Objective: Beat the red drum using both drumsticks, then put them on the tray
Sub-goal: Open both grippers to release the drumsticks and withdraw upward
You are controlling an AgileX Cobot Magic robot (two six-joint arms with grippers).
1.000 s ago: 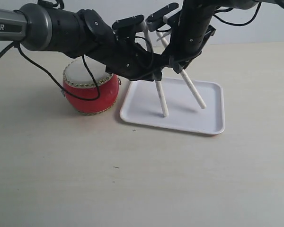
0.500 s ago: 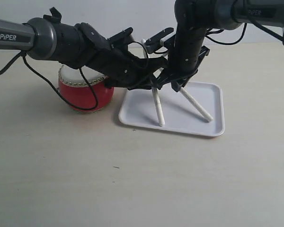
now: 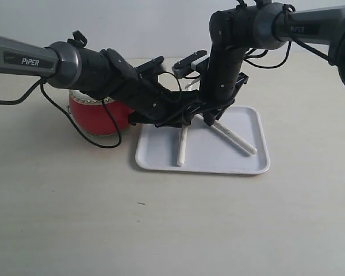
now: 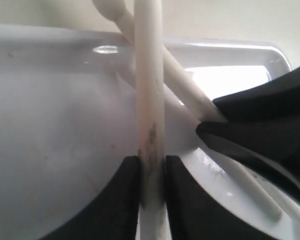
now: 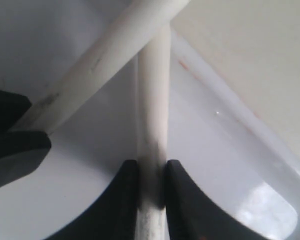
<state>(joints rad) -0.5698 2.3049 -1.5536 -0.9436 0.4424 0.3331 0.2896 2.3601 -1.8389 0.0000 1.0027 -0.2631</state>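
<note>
The white tray point(image 3: 253, 164) lies right of the red drum point(image 3: 95, 118), which the left arm partly hides. My left gripper point(image 3: 183, 119) is shut on one drumstick point(image 3: 182, 148) whose tip rests near the tray's front rim. My right gripper point(image 3: 211, 117) is shut on the other drumstick point(image 3: 237, 140), which slants down to the tray floor at the right. In the left wrist view the held drumstick point(image 4: 149, 85) runs out from between the fingers point(image 4: 121, 200) over the tray point(image 4: 55, 110), crossing the second stick point(image 4: 185, 87). The right wrist view shows its drumstick point(image 5: 154, 100) pinched low over the tray point(image 5: 230, 165).
Pale wooden tabletop point(image 3: 161, 224) surrounds the tray and drum. Both black arms cross low above the tray's back half, with cables hanging by the drum.
Both arms have come down and the sticks have tilted flatter, tips now on the tray floor. The tray and drum appear a little further left in the view.
</note>
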